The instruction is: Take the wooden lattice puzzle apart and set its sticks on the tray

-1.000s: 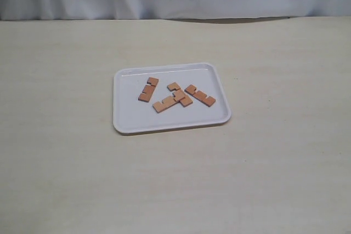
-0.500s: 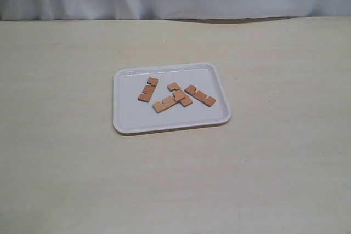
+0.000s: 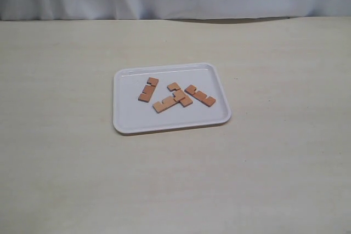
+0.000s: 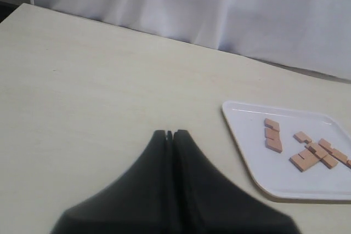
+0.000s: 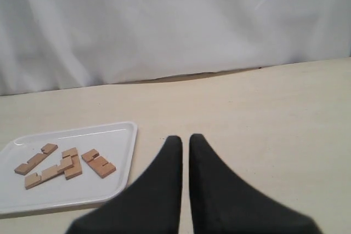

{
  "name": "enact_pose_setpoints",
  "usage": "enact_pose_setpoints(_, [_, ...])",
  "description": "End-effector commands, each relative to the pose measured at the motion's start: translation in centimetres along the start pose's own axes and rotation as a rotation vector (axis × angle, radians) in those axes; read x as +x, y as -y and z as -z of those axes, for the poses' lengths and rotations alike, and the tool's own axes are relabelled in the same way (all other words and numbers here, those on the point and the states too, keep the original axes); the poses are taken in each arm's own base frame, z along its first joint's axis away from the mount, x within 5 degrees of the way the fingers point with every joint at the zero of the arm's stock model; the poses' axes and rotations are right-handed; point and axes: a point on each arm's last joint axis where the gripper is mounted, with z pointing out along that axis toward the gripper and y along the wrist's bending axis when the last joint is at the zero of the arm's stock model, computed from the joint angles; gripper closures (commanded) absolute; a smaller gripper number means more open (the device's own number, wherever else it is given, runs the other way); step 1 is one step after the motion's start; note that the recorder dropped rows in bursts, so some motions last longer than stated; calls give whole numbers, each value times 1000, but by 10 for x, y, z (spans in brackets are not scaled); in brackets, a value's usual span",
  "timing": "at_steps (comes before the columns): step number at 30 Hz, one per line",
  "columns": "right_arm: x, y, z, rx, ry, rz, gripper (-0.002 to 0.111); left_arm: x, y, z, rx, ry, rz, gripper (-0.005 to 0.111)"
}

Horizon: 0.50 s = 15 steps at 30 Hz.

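1. Reading the exterior view first, you find the tray (image 3: 123, 119) in the middle of the table (image 3: 60, 163), with all four sticks (image 3: 148, 89) lying flat inside its rim. Neither arm shows here. The wooden lattice puzzle is not a grid now: one stick lies alone on the left and one alone on the right. The middle pair (image 3: 174, 98) touches, one stick lying across the other's end. You cannot tell from here whether their notches are meshed, so I judge the step in hand to be a last check rather than a fresh grasp.

2. Turn to the left wrist view. Your left gripper (image 4: 170, 133) is clenched, tips meeting, with nothing between them. It hangs over bare table, well apart from the tray (image 4: 241, 130). Leave this arm parked unless the pair needs bracing.

3. Finish with the right wrist view. Your right gripper (image 5: 185, 138) has its fingers drawn close, with only a thin slit between them and nothing held. The tray (image 5: 123, 152) lies near it, and the middle pair (image 5: 64, 167) looks stacked. If you decide it is locked, spread the jaws before descending and take the upper stick by its long edges. Lift it straight up and set it on bare tray floor, clear of the rim.
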Motion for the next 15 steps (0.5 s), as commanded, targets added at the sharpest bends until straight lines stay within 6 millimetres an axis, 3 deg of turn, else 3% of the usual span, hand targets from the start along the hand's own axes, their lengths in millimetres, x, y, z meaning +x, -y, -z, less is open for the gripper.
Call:
enact_pose_setpoints(1, [-1, 0, 0, 0, 22, 1, 104, 0, -1, 0, -12, 8, -1, 107])
enact_pose_setpoints(5, [-1, -1, 0, -15, 18, -73, 104, 0, -1, 0, -12, 8, -1, 107])
enact_pose_setpoints(15, [4, -1, 0, -9, -29, -57, 104, 0, -1, 0, -12, 8, -1, 107])
